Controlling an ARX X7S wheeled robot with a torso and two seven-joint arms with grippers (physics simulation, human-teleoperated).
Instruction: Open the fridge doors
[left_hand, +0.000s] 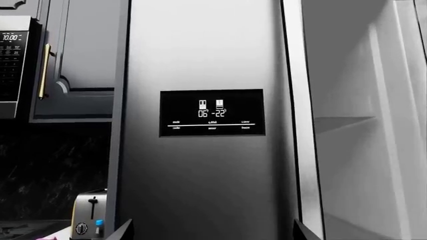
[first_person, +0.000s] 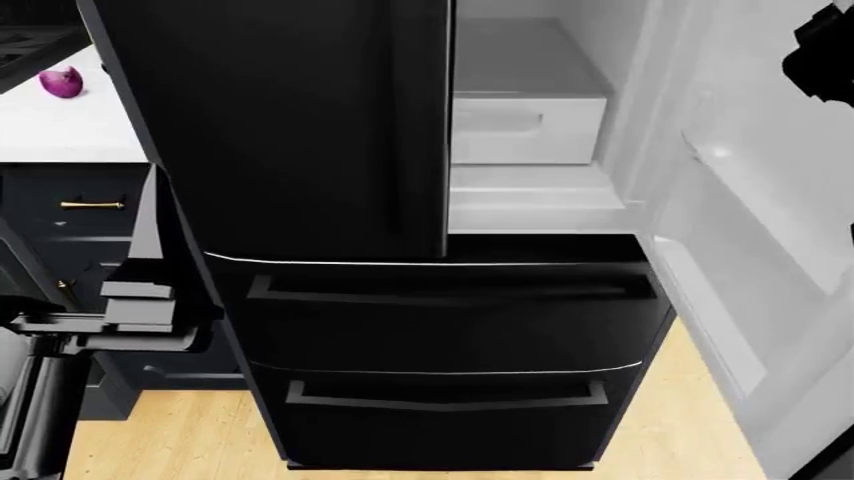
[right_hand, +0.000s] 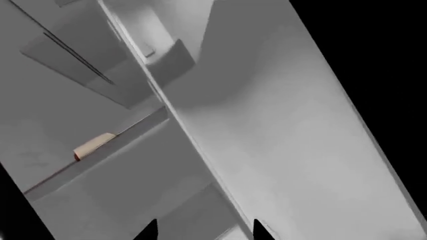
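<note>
The left fridge door (first_person: 294, 130) is a glossy black panel and stands closed. In the left wrist view it fills the middle as a dark panel (left_hand: 200, 190) with a lit display (left_hand: 212, 112). My left gripper (left_hand: 212, 236) faces it, open, its two fingertips (left_hand: 123, 231) wide apart with nothing between them. The right fridge door (first_person: 747, 240) is swung open, showing its white lining and bins. My right gripper (right_hand: 205, 233) is open close against that white lining (right_hand: 287, 150). Only a black part of the right arm (first_person: 821, 50) shows at the head view's top right.
Two black drawer fronts (first_person: 441, 300) sit below the doors. Inside the fridge are white shelves and a white bin (first_person: 527, 125). A counter (first_person: 80, 130) with a purple onion (first_person: 62, 82) lies to the left. Microwave (left_hand: 13, 65), navy cabinet (left_hand: 80, 55) and toaster (left_hand: 88, 220) flank the fridge.
</note>
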